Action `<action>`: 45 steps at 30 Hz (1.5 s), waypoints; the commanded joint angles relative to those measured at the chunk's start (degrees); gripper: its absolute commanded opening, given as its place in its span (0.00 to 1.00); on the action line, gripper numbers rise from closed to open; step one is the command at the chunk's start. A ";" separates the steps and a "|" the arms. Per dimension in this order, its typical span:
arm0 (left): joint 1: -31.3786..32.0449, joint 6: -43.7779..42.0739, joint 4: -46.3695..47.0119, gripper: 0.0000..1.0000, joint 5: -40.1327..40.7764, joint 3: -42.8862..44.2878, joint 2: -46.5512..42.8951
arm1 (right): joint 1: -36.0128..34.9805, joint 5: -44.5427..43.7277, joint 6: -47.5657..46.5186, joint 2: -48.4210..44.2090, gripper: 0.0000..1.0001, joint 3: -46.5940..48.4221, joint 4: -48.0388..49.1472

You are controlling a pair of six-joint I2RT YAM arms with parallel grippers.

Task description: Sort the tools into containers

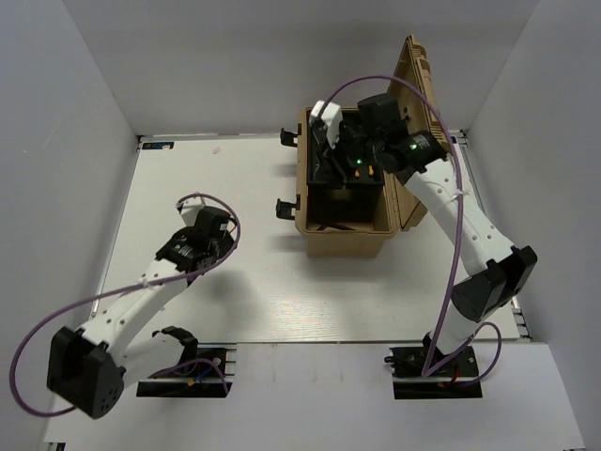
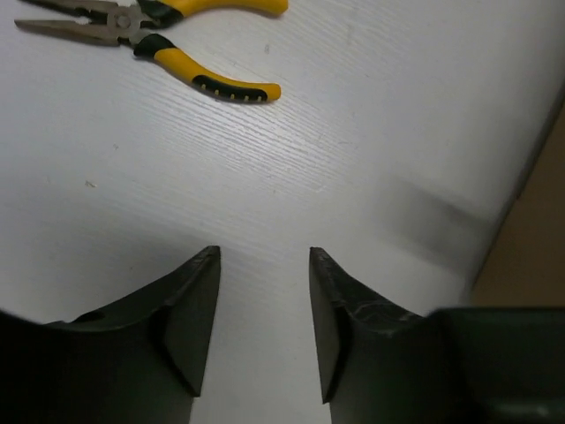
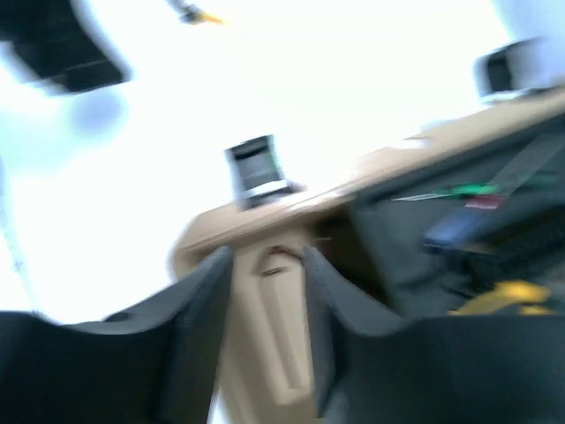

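- The left gripper [image 2: 262,256] hangs low over the white table [image 2: 371,124] with its jaws moderately apart and nothing between them; only bare tabletop shows in the gap.
- Yellow-handled long-nose pliers [image 2: 177,62] lie flat on the table ahead of this gripper and off to its left, well clear of the fingertips. Their metal nose points left, and one handle runs out of the top of the left wrist view.
- A strip of the tan toolbox [image 1: 343,242] shows at the right edge of the left wrist view, away from the fingers.
- The right gripper [image 3: 267,256] is up over the open toolbox, at its left rim, jaws apart and holding nothing. The right wrist view is blurred.
- Between and below the right fingers is the tan inside of the box's front compartment; a black side latch [image 3: 256,168] sits just ahead of them.
- To the right of that gripper lies the black inner tray [image 3: 397,238], with something blue [image 3: 450,231] and something yellow [image 3: 508,296] in it, too smeared to name.
- The toolbox lid [image 1: 418,122] stands open on the far right side.
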State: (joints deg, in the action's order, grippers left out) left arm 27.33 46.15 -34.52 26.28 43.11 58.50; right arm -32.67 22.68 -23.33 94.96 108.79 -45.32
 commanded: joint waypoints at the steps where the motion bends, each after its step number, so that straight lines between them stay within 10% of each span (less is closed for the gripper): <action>1: -2.28 5.97 5.25 0.57 -0.45 4.15 6.52 | -1.00 12.83 1.27 -0.47 0.40 -5.51 -3.11; 6: -7.02 9.03 8.60 0.60 0.26 11.19 20.47 | -2.05 12.57 -0.75 -5.22 0.20 -12.27 -1.71; 16: -17.30 30.21 12.37 0.55 -4.04 16.65 33.34 | -2.23 13.01 -3.65 -13.47 0.25 -22.74 1.29; 45: -20.21 42.79 -9.68 0.56 0.35 36.16 53.82 | -2.05 11.43 -4.26 -19.63 0.26 -29.60 4.19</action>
State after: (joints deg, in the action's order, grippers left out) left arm 7.55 86.78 -39.09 23.73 76.18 111.79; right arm -34.89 34.30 -26.52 77.93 79.68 -42.68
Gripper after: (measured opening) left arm 0.577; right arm 0.258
